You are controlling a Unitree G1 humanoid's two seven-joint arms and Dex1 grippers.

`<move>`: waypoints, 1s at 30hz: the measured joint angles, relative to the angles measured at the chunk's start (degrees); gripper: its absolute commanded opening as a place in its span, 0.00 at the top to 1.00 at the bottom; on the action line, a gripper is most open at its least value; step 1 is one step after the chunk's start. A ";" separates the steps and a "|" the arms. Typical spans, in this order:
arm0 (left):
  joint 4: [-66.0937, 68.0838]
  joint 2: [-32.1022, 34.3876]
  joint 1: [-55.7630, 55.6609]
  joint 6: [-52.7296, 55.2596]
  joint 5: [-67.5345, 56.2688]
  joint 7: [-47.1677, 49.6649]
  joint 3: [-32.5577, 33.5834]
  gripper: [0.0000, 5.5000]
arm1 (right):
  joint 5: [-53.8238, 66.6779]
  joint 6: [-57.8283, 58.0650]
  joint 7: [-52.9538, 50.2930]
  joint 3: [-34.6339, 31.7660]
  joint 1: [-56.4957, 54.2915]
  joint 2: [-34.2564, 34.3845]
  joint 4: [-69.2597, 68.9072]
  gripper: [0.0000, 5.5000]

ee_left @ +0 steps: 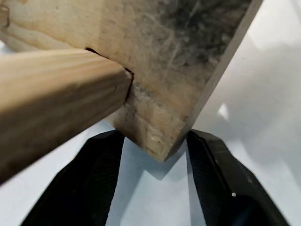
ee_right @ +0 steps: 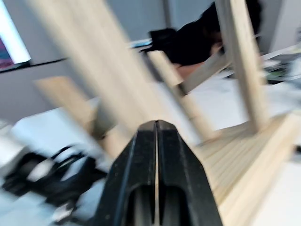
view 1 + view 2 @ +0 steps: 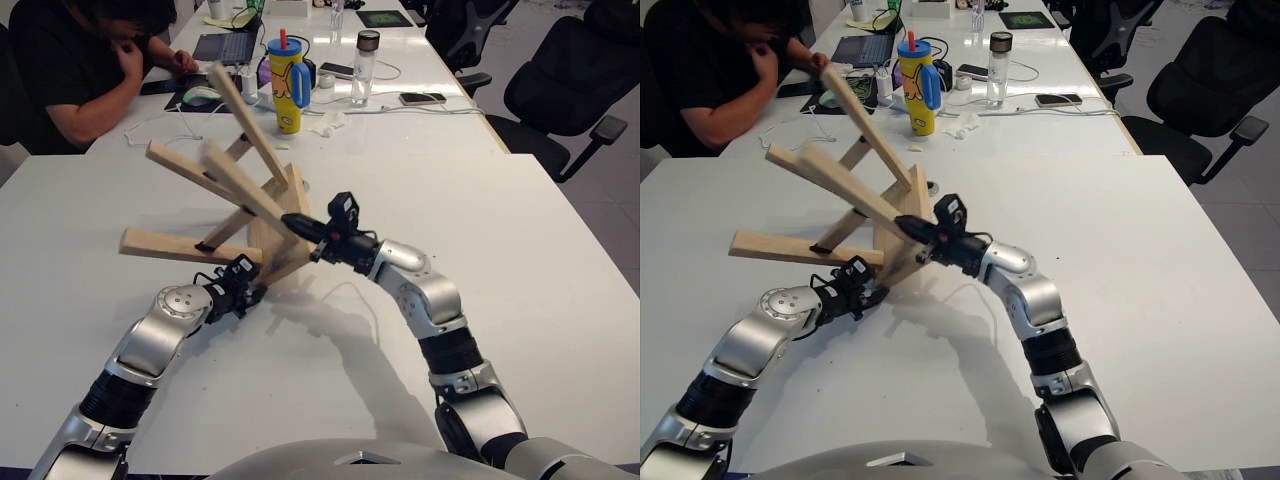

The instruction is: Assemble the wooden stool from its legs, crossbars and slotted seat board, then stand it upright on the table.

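The seat (image 3: pixel 288 215) of the stool (image 3: pixel 235 190) was seen almost edge-on from the head, so its slots could not be made out, and the right hand (image 3: pixel 292 226) covered the place where the nearest leg (image 3: pixel 250 195) entered it. In the left wrist view only one corner of the seat and the end of one leg were visible; the rest was cut off. The right wrist view was blurred, and the nearest leg there was only a pale streak. The stool lay tipped over near the middle of the white surface (image 3: pixel 520 260), in front of both arms. Its seat stood on its lower edge and leaned. The four legs pointed away from the seat toward the robot's left and upward, the lowest leg (image 3: pixel 185 247) almost level and the highest leg (image 3: pixel 245 115) steep. Two short crossbars (image 3: pixel 222 228) joined the legs. All parts were of light, unpainted wood with visible grain, and the seat corner had a darker, grey stain. The left hand (image 3: pixel 252 290) was low at the bottom corner of the seat, with its black fingers (image 1: pixel 101 179) spread and the corner held between them. The right hand was pressed closed, with nothing between its fingers, and its tip was against the stool where the legs met the seat.
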 measured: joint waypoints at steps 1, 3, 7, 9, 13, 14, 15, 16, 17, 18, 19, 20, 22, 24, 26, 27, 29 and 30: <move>0.40 0.07 -0.23 -0.16 0.21 0.08 0.11 0.57 | -0.10 0.22 0.01 0.46 0.27 0.01 -0.02 1.00; 0.73 0.91 -0.30 -0.55 1.06 -0.34 0.30 0.57 | -1.00 0.31 -0.32 1.00 0.24 -0.22 0.21 1.00; 1.28 2.32 -0.30 -1.54 2.32 -1.27 0.66 0.57 | -3.21 -0.34 -1.21 0.92 0.18 -1.90 2.68 1.00; 1.60 2.33 -0.29 -1.58 2.44 -1.38 0.96 0.57 | -3.94 -0.48 -1.01 0.68 0.18 -3.02 3.46 1.00; 0.76 2.06 0.47 -1.61 3.06 -0.96 1.05 0.57 | -2.25 -0.14 -0.46 0.13 0.56 -2.22 3.50 1.00; -1.92 1.73 2.78 -1.33 3.90 0.57 1.14 0.57 | -1.67 0.50 -0.34 -0.25 1.45 -1.96 2.36 1.00; -4.01 1.58 4.82 -1.26 4.90 1.93 1.11 0.57 | -1.62 0.81 -0.36 -0.42 2.09 -2.05 2.03 1.00; -6.14 1.50 7.12 -1.56 5.92 3.47 1.10 0.57 | -1.27 1.24 -0.49 -0.71 2.83 -2.27 1.87 1.00; -8.24 0.98 9.62 -1.65 6.69 5.26 1.60 0.57 | -1.12 1.52 -0.76 -1.29 3.76 -2.38 1.58 1.00; -10.37 0.20 12.39 -1.86 6.95 7.00 2.34 0.57 | -1.14 1.72 -1.04 -1.79 4.66 -2.68 1.54 1.00; -12.74 -0.86 15.60 -2.28 7.33 8.81 3.18 0.57 | -1.12 1.77 -1.45 -2.38 5.57 -2.99 1.43 1.00; -15.44 -2.21 19.45 -3.16 7.79 10.93 4.00 0.57 | -1.12 1.95 -1.90 -2.86 6.69 -3.30 1.13 1.00; -19.06 -4.99 26.12 -5.64 7.94 14.27 5.25 0.57 | -1.13 2.62 -2.70 -3.89 9.29 -3.83 0.30 1.00; -20.92 -8.36 29.28 -8.19 7.39 16.85 7.22 0.57 | -1.13 2.91 -3.49 -4.39 10.70 -3.78 0.11 1.00; -23.12 -12.48 29.52 -11.45 6.16 19.01 8.49 0.57 | -1.12 3.33 -3.93 -4.62 10.98 -3.62 0.02 1.00; -23.66 -13.89 29.07 -12.22 5.70 19.69 8.64 0.53 | -1.13 3.44 -4.01 -4.65 10.97 -3.56 -0.01 1.00; -23.94 -17.74 27.48 -13.07 4.94 21.88 9.68 0.50 | -1.13 3.87 -3.98 -4.57 10.95 -3.45 -0.01 1.00; -23.96 -18.99 26.85 -13.22 4.70 22.59 10.00 0.49 | -1.13 4.02 -3.96 -4.52 10.90 -3.45 0.07 1.00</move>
